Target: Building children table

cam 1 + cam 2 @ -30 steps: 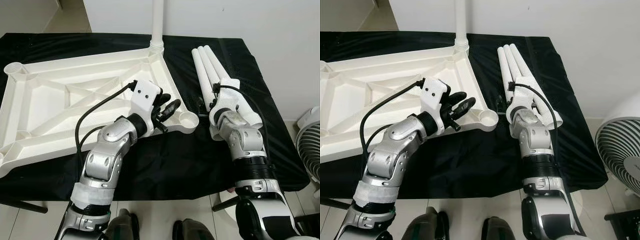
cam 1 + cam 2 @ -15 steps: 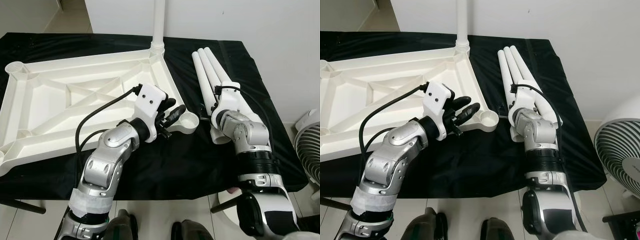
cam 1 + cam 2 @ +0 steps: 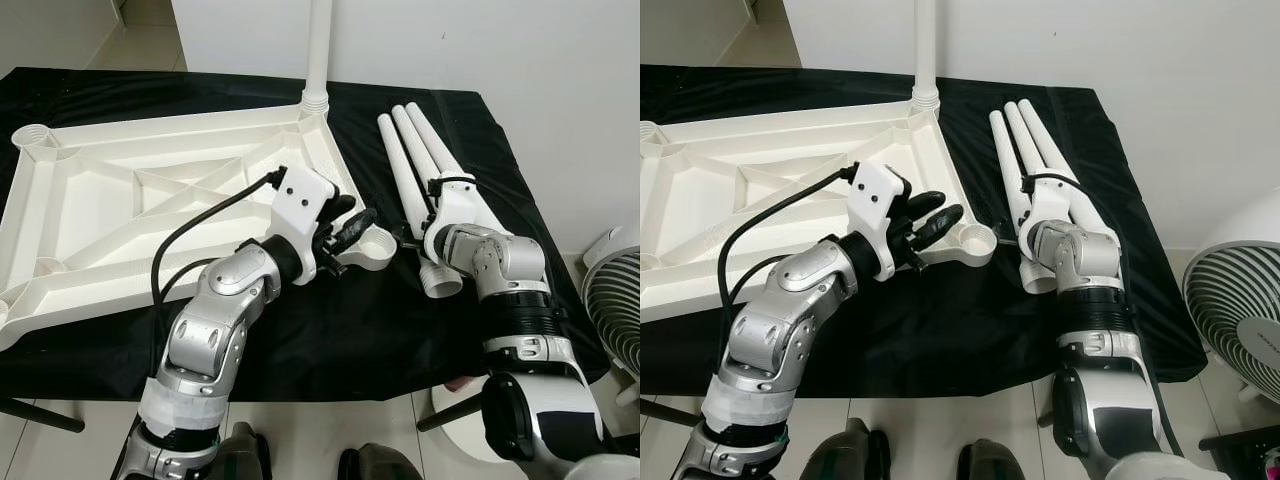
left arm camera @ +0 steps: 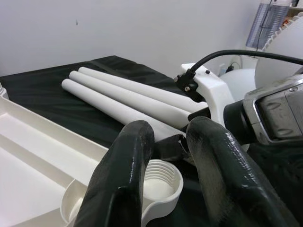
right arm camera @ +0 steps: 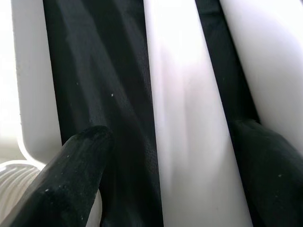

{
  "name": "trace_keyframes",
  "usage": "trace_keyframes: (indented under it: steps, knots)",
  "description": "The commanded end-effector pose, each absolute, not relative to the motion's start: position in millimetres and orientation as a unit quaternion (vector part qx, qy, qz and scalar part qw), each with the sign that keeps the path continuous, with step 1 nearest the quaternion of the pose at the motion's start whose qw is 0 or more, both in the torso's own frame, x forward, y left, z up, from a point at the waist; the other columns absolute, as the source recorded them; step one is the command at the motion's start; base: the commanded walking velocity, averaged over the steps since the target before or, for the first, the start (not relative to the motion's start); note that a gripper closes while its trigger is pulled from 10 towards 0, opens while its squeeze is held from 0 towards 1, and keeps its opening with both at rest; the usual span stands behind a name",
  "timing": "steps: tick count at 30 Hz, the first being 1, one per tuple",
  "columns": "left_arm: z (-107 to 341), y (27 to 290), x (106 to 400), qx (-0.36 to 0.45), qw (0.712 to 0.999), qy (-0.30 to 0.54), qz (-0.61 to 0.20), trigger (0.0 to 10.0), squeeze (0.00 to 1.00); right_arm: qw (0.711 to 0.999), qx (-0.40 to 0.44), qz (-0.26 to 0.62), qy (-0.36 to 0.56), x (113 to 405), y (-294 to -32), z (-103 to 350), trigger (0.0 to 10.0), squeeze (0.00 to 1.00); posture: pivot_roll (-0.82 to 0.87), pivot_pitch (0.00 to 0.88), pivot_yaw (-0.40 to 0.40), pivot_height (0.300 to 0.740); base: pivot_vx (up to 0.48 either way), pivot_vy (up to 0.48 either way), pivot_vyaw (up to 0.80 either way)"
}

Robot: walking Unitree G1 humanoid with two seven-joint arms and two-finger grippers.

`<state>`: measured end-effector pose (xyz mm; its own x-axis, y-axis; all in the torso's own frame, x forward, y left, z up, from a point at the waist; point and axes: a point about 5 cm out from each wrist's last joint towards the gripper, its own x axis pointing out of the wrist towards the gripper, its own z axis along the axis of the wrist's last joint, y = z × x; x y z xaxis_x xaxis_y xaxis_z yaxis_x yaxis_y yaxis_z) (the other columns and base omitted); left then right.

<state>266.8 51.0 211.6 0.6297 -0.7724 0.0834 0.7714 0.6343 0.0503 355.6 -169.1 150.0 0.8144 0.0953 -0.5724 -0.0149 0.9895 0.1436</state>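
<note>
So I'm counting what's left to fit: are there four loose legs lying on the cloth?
No, three loose white legs lie side by side on the black cloth.

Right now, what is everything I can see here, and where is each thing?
Upturned table top: one, white, ribbed, on the left of the black cloth.
Fitted leg: one, white, upright in the far corner socket.
Loose legs: three, white, side by side on the right.
Empty sockets: at least two, white, near right and far left corners.
Black cloth: one, covering the bench.
Fan: one, white, on the floor at right.
Left pincer: open, beside the near right socket.
Right pincer: open around a loose leg.
</note>
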Motion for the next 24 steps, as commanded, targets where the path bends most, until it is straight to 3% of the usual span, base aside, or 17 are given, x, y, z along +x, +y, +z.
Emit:
trace_keyframes:
  steps: [1, 6, 8, 17, 24]
  knots:
    - [209, 54, 269, 0.001, 0.923, -0.041, -0.384, 10.0, 0.00, 0.924, 0.079, 0.031, 0.372, 345, -169, 123, 10.0, 0.00, -0.06, 0.053, -0.028, 0.740, 0.000, 0.000, 0.00]
    - [210, 54, 269, 0.001, 0.923, -0.041, -0.383, 10.0, 0.00, 0.916, 0.075, 0.037, 0.392, 344, -170, 119, 10.0, 0.00, -0.06, 0.055, -0.029, 0.740, 0.000, 0.000, 0.00]
    - [211, 54, 269, -0.001, 0.923, -0.042, -0.382, 10.0, 0.00, 0.907, 0.084, 0.034, 0.411, 342, -173, 115, 0.3, 0.00, -0.06, 0.057, -0.031, 0.740, 0.000, 0.000, 0.00]
    - [213, 53, 269, -0.008, 0.924, -0.045, -0.378, 10.0, 0.00, 0.909, 0.104, 0.056, 0.400, 347, -173, 120, 0.0, 0.00, -0.06, 0.058, -0.037, 0.740, 0.000, 0.000, 0.00]
    - [214, 52, 271, -0.011, 0.925, -0.048, -0.376, 10.0, 0.00, 0.935, 0.113, 0.058, 0.331, 354, -173, 140, 0.0, 0.00, -0.06, 0.061, -0.036, 0.740, 0.000, 0.000, 0.00]
